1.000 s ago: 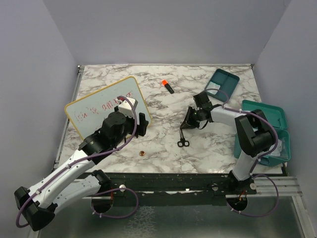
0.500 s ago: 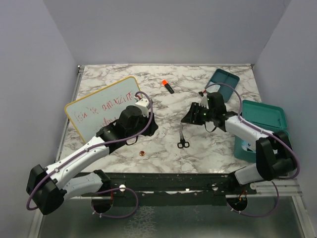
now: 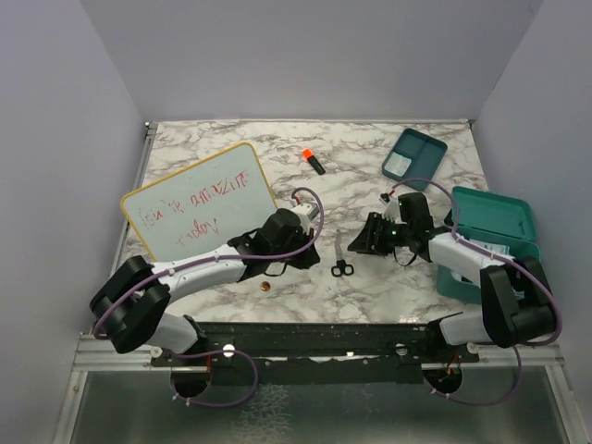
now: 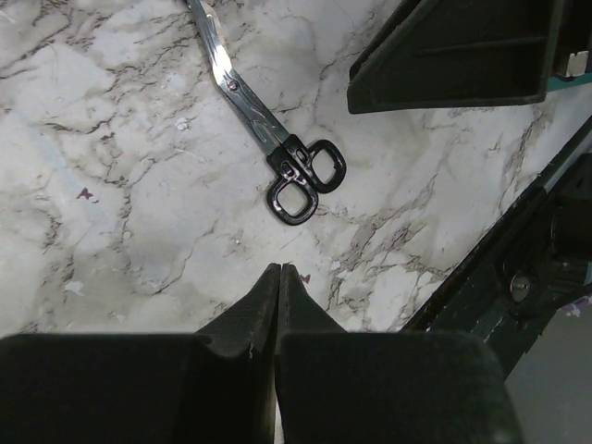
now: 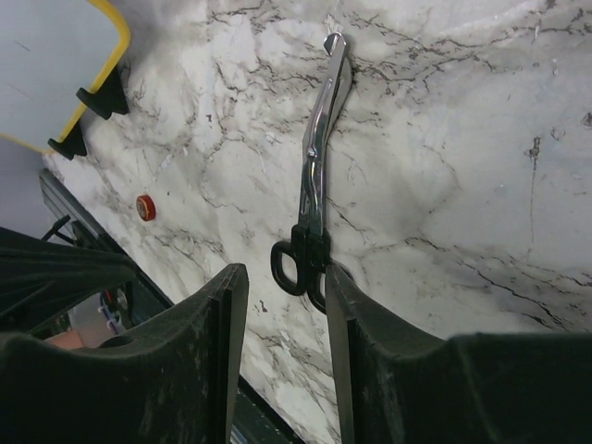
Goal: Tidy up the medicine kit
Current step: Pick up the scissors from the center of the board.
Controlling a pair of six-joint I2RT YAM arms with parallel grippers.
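Medicine kit case lies open behind our right pincer, back along its arm. The matching tray rests apart from it, off to that pincer's side toward the far table edge. Our right pincer's jaws stand narrowly apart, with the black handles of the scissors showing in the gap; we cannot tell whether they touch. Our left pincer is pressed closed on nothing, the scissors lying just ahead of it.

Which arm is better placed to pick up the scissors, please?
Right: the right hand is open with the scissors just ahead, near the teal case; the left hand is shut.
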